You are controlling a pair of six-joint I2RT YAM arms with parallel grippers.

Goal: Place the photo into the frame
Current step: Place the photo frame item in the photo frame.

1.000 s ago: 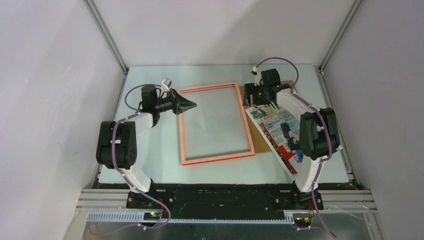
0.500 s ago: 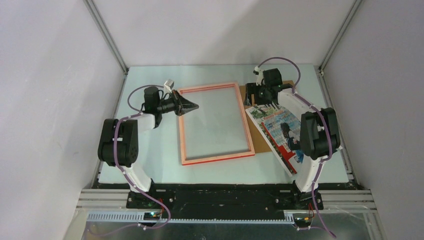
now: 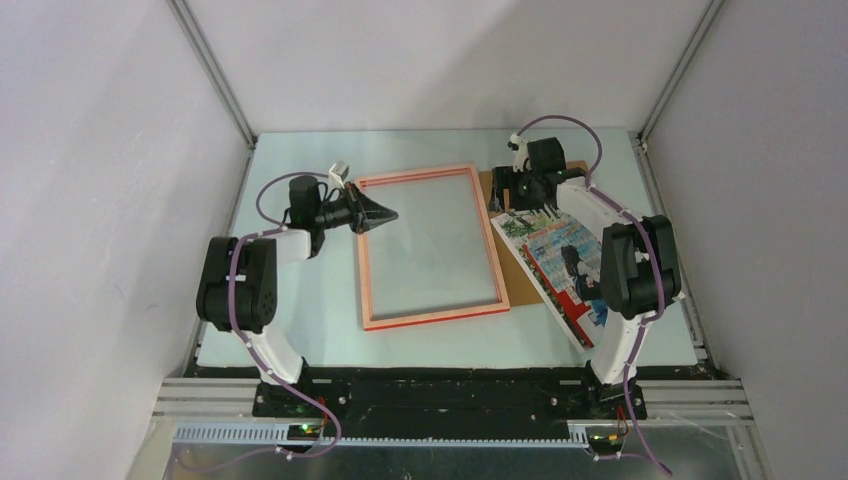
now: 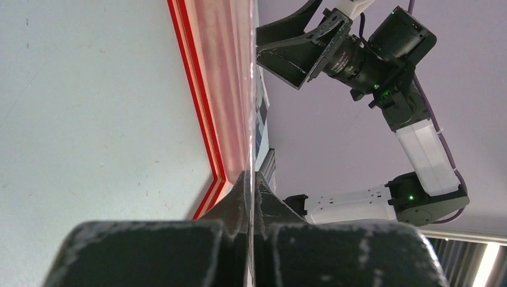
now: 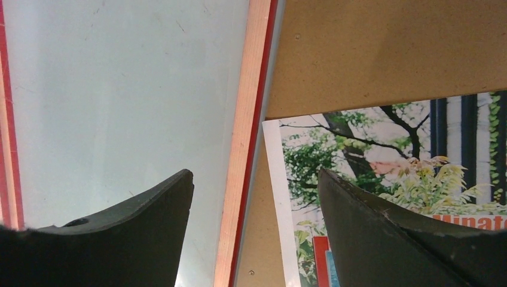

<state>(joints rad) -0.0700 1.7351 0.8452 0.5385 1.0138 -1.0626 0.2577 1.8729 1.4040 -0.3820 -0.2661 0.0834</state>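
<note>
overall: bright, even, diffuse white light in all three views
shadows: soft-edged and faint on the pale table (image 3: 320, 300)
glare: mild sheen on the table top; a blown-out white patch in the lower right corner of the left wrist view
left wrist focus: left gripper (image 4: 249, 179) near the lens soft and grainy, frame (image 4: 224, 78) rail smeared into a pink blur, right arm (image 4: 418, 137) beyond fairly crisp
right wrist focus: right gripper (image 5: 257, 173) dark and blurred, photo (image 5: 359, 149) and backing board (image 5: 388, 54) sharp
distortion: enclosure posts (image 3: 210, 70) splay outward toward the overhead view's top corners
</note>
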